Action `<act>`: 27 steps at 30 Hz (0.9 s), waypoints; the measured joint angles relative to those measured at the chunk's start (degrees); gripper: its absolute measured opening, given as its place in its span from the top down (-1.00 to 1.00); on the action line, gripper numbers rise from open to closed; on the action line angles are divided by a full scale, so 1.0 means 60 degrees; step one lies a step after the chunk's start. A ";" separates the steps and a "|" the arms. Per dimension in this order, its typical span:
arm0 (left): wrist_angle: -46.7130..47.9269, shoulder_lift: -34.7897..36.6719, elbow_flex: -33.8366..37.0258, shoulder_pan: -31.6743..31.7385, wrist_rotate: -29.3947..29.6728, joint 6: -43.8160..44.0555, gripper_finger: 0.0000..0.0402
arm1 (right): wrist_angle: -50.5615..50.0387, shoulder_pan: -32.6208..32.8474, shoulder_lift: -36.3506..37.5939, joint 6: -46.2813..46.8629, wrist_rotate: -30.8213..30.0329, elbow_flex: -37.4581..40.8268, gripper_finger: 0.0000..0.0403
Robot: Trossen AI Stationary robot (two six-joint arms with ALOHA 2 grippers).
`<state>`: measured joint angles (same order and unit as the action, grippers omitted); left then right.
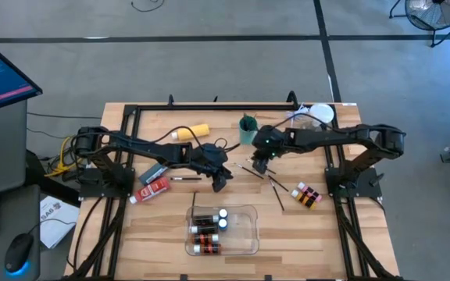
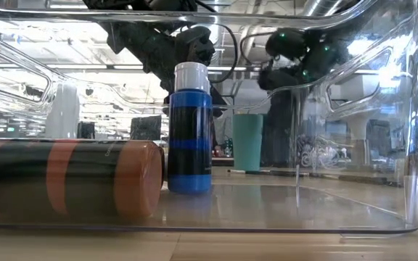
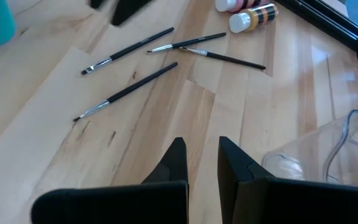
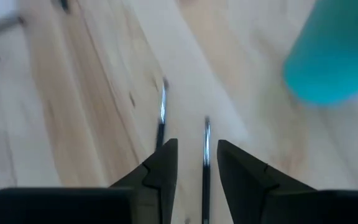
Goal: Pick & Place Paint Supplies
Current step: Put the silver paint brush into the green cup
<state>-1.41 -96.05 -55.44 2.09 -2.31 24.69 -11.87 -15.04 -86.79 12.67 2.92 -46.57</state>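
Several thin dark brushes lie loose on the wooden table, right of centre. My right gripper hovers at their far-left end beside the teal cup. It is open, and one brush runs along the gap between its fingers; a second brush lies just outside one finger. My left gripper is open and empty, above bare wood near the tray's far edge. Its wrist view shows the brushes ahead. Small white-capped bottles lie at the right. The yellow bottle, grey tube and red tube lie at the left.
A clear plastic tray sits near the table's near edge. It holds several small bottles, among them an upright blue one and a lying brown one. A black frame runs along the far edge, with cables behind it.
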 joint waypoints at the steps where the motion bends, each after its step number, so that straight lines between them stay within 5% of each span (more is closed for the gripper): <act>1: -0.0009 0.0000 0.0011 0.0000 0.0057 0.0000 0.99 | 0.0194 -0.0040 0.0069 -0.0130 0.0000 -0.0007 0.47; 17: -0.0407 0.0000 0.0832 -0.0111 0.0317 0.0822 0.99 | 0.1128 0.0364 -0.0664 -0.0497 -0.0002 -0.0003 0.47; 22: -0.1655 0.0000 0.1529 -0.0706 0.1792 0.0871 0.99 | 0.1390 0.0581 0.0058 -0.0474 -0.0007 0.0214 0.47; 27: -0.2605 0.0241 0.1989 -0.1328 0.3794 0.0703 0.99 | 0.3680 0.0800 0.0954 -0.0203 -0.0853 0.1467 0.47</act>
<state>-17.04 -94.60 -43.50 -5.88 20.45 28.90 10.21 -10.24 -81.07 11.45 -2.20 -37.77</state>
